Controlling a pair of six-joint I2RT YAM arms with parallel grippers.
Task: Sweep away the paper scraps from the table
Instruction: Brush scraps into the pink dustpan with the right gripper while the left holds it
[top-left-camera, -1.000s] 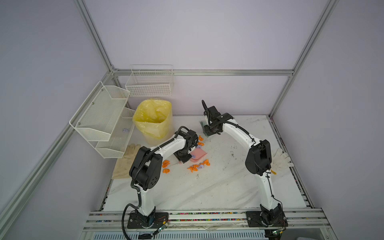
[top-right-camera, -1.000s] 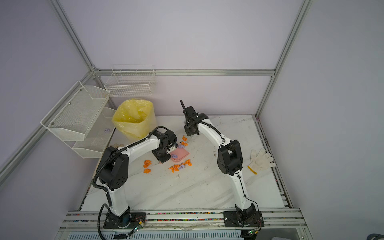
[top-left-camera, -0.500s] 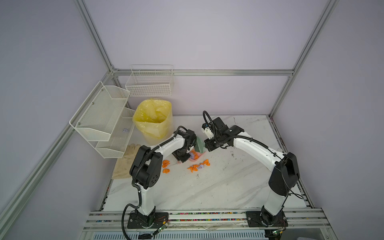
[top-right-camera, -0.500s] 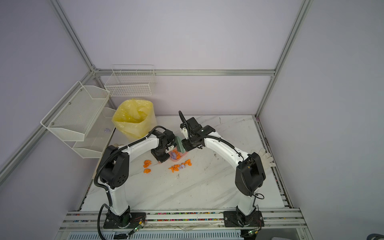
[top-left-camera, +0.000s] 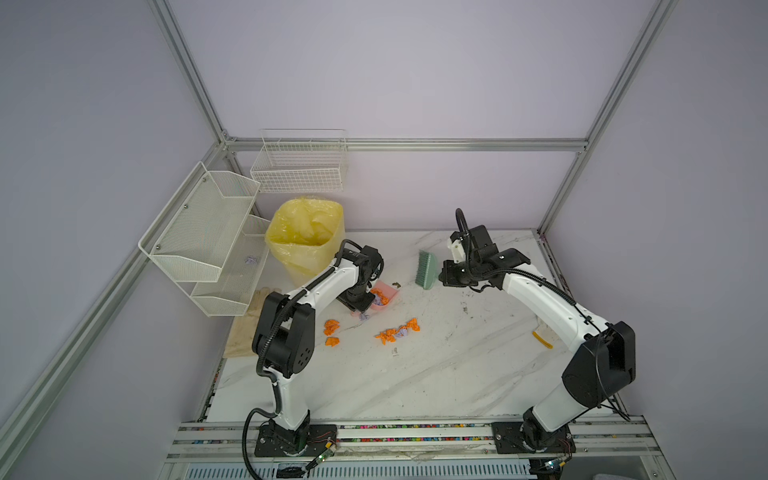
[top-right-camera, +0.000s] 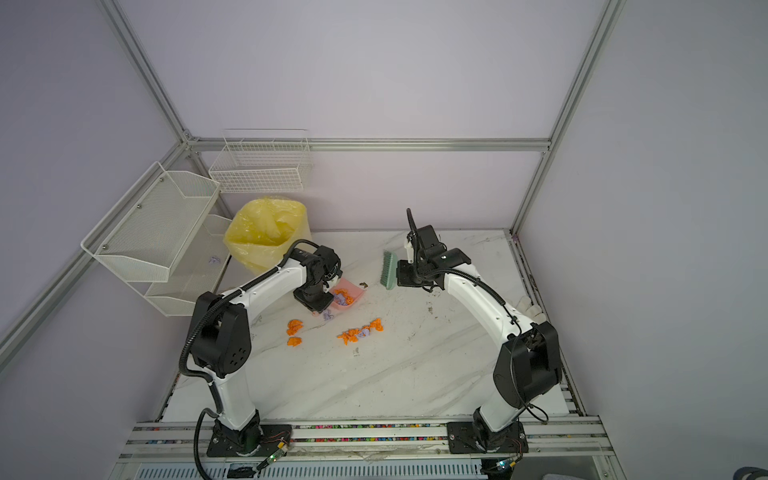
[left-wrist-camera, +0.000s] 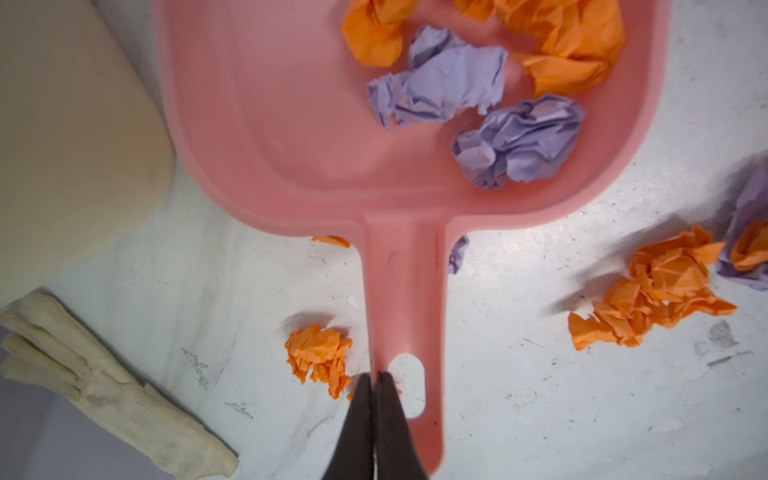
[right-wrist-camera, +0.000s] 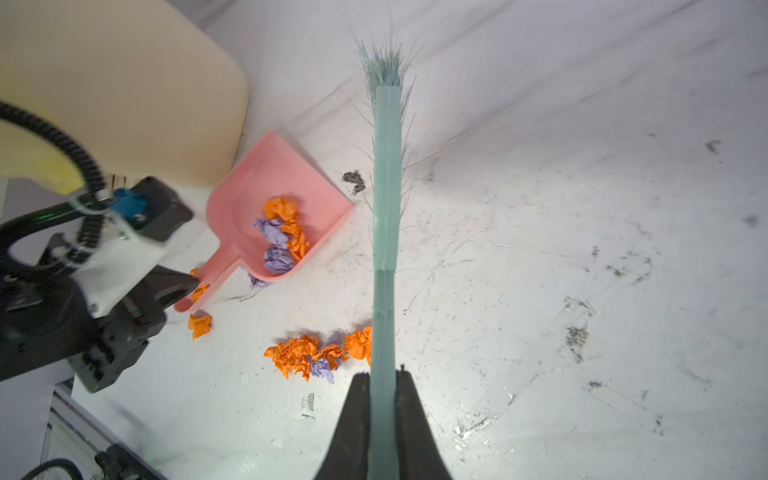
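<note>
Orange and lilac paper scraps (top-left-camera: 397, 332) lie in a loose cluster on the marble table (top-left-camera: 415, 382), with two orange wads (top-left-camera: 331, 332) further left. More scraps (left-wrist-camera: 515, 141) sit inside a pink dustpan (left-wrist-camera: 316, 137), which shows in both top views (top-right-camera: 349, 296). My left gripper (left-wrist-camera: 375, 376) is shut on the edge of the dustpan's handle. To the right of the pan and apart from it, my right gripper (right-wrist-camera: 383, 376) is shut on a green brush (right-wrist-camera: 386, 208), held above the table (top-left-camera: 426, 270).
A bin lined with a yellow bag (top-left-camera: 307, 237) stands behind the dustpan, below white wire racks (top-left-camera: 208, 232). A beige glove (top-left-camera: 249, 328) lies at the left table edge. A yellow strip (top-left-camera: 542, 340) and a white glove (top-right-camera: 530, 309) lie at the right.
The right arm brought the brush down against the dustpan, then drew it back to the right. Orange scraps that lay behind the pan are now inside it. The left arm barely moved.
</note>
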